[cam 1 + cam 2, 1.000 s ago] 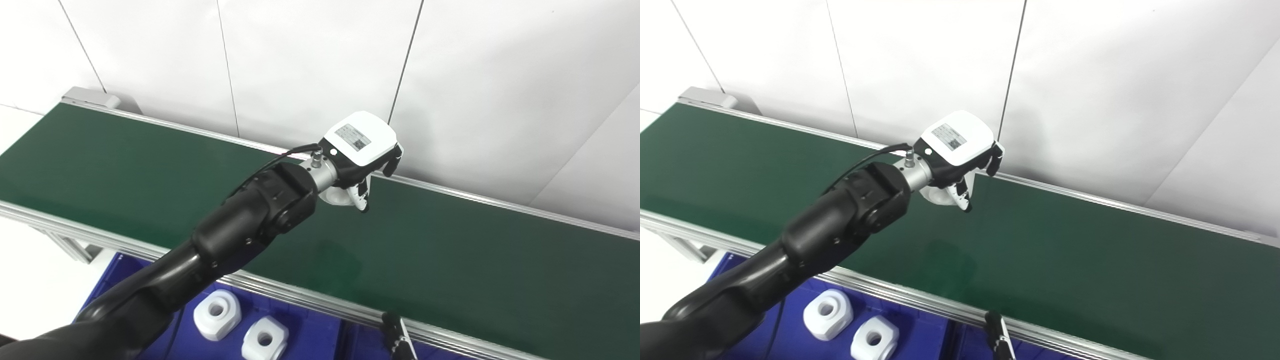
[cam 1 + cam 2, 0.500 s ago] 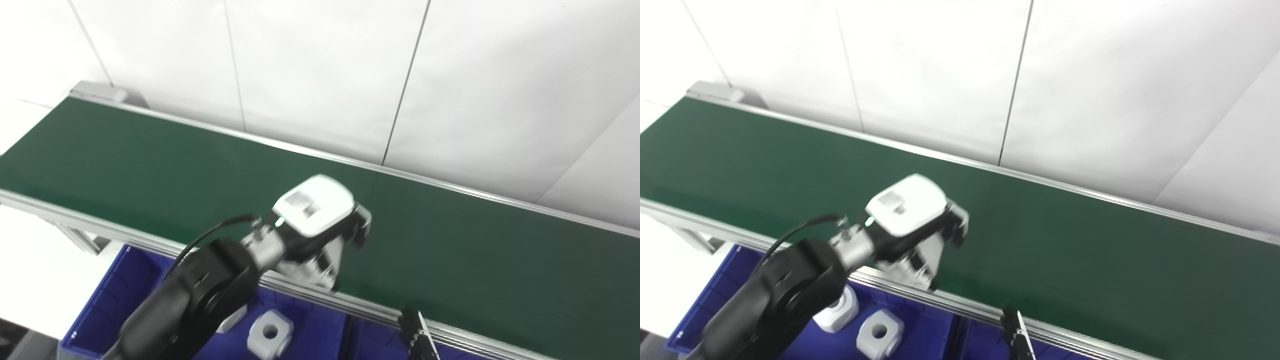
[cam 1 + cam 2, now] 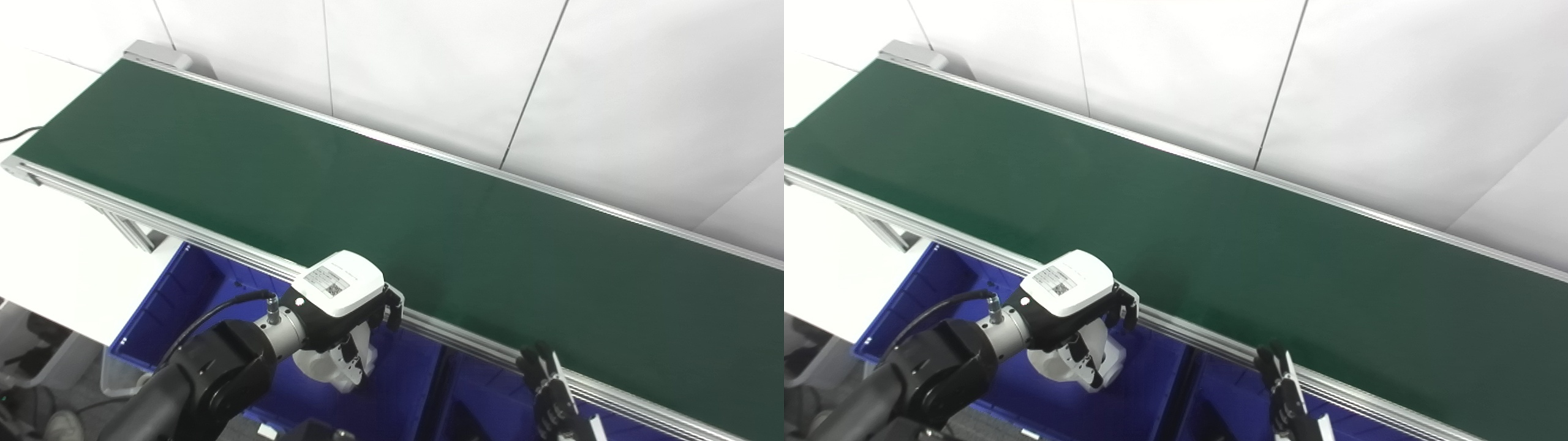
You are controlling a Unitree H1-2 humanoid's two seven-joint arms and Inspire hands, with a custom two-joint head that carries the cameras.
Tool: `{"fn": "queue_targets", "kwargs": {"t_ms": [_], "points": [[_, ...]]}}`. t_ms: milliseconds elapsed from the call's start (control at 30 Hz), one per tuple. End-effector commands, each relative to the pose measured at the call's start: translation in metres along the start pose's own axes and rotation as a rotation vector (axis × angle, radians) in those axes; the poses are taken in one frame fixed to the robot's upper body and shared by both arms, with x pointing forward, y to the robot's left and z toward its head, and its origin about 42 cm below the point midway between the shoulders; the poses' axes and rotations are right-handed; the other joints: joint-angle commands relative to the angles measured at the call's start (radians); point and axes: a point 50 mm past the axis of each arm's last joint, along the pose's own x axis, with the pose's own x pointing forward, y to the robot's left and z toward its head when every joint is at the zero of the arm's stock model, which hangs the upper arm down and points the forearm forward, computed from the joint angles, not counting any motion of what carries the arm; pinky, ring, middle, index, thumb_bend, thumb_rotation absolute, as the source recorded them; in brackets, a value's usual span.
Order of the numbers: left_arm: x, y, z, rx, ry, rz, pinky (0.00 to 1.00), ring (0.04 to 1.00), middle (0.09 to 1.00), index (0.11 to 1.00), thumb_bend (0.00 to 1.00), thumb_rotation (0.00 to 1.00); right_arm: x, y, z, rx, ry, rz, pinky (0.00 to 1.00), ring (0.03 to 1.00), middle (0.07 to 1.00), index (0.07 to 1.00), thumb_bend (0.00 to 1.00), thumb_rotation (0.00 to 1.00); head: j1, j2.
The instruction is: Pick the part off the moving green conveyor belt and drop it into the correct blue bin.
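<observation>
My left hand [image 3: 340, 304] hangs just in front of the green conveyor belt [image 3: 392, 202], over the left blue bin [image 3: 164, 294]. Its fingers curl down around a white part [image 3: 329, 372], which shows below the palm; the hand is shut on it. The same hand [image 3: 1067, 298] and part [image 3: 1061, 367] show in the right eye view. My right hand [image 3: 549, 398] is at the bottom edge by the belt's near rail, fingers stretched out and apart, holding nothing. No part lies on the visible belt.
An aluminium rail [image 3: 465, 343] runs along the belt's near edge. A second blue bin [image 3: 474, 392] sits right of a divider. A white wall stands behind the belt. A white table surface [image 3: 55, 257] lies at the left.
The camera has tilted down. My left hand has carried the white part from above the belt, over the near rail, to above the left blue bin. The right hand stays low at the rail.
</observation>
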Motion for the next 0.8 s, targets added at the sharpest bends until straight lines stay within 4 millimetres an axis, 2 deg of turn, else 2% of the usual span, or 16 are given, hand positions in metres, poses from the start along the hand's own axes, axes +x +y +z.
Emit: {"fn": "queue_targets", "kwargs": {"t_ms": [0, 167, 267, 400, 467, 500, 533, 567, 600, 667, 767], "points": [[-0.003, -0.003, -0.005, 0.013, -0.004, 0.048, 0.37, 0.406, 0.504, 0.513, 0.5, 0.0, -0.001, 0.002, 0.01, 0.011, -0.027, 0.012, 0.99, 0.943, 0.947, 0.994, 0.86, 0.94, 0.0, 0.002], [0.004, -0.034, -0.025, 0.017, 0.015, 0.112, 0.36, 0.397, 0.499, 0.519, 0.5, 0.0, -0.001, 0.005, 0.014, 0.035, -0.018, 0.037, 1.0, 0.958, 0.955, 0.994, 0.87, 0.92, 0.002, 0.008], [0.003, -0.049, -0.037, 0.002, 0.076, 0.085, 0.37, 0.408, 0.497, 0.517, 0.5, 0.0, -0.001, 0.006, 0.015, 0.055, -0.016, 0.04, 1.0, 0.958, 0.948, 0.991, 0.86, 0.89, 0.003, 0.007], [0.004, -0.048, -0.041, -0.004, 0.122, 0.062, 0.37, 0.414, 0.49, 0.524, 0.5, 0.0, -0.001, 0.005, 0.016, 0.053, -0.01, 0.042, 1.0, 0.961, 0.947, 0.991, 0.87, 0.89, -0.006, 0.007], [0.003, -0.046, -0.04, 0.009, 0.151, 0.028, 0.4, 0.43, 0.501, 0.512, 0.5, 0.0, -0.001, 0.005, 0.016, 0.046, -0.01, 0.042, 1.0, 0.965, 0.948, 0.991, 0.86, 0.9, -0.013, 0.01], [0.003, -0.045, -0.039, 0.021, 0.166, 0.007, 0.51, 0.557, 0.605, 0.504, 0.51, 0.04, -0.001, 0.005, 0.017, 0.044, -0.011, 0.043, 1.0, 0.967, 0.952, 0.992, 0.86, 0.9, -0.013, 0.01], [0.003, -0.043, -0.038, 0.041, 0.172, -0.012, 0.56, 0.623, 0.659, 0.5, 0.52, 0.06, -0.002, 0.005, 0.017, 0.042, -0.011, 0.042, 1.0, 0.969, 0.953, 0.993, 0.86, 0.9, -0.013, 0.01], [0.003, -0.042, -0.037, 0.055, 0.177, -0.025, 0.65, 0.688, 0.709, 0.588, 0.75, 0.24, -0.002, 0.005, 0.017, 0.04, -0.011, 0.041, 1.0, 0.967, 0.954, 0.995, 0.86, 0.91, -0.013, 0.01], [0.002, -0.04, -0.036, 0.066, 0.174, -0.029, 0.67, 0.71, 0.725, 0.618, 0.83, 0.31, -0.002, 0.005, 0.017, 0.039, -0.009, 0.04, 1.0, 0.967, 0.955, 0.995, 0.86, 0.91, -0.016, 0.011], [0.002, -0.036, -0.032, 0.085, 0.162, -0.031, 0.71, 0.72, 0.729, 0.65, 0.92, 0.42, -0.003, 0.004, 0.017, 0.04, -0.008, 0.04, 1.0, 0.967, 0.954, 0.997, 0.86, 0.91, -0.016, 0.01], [0.0, -0.03, -0.027, 0.088, 0.148, -0.022, 0.69, 0.704, 0.72, 0.658, 0.96, 0.48, -0.003, 0.004, 0.017, 0.042, -0.005, 0.04, 1.0, 0.962, 0.95, 0.996, 0.86, 0.9, -0.017, 0.008]]}}
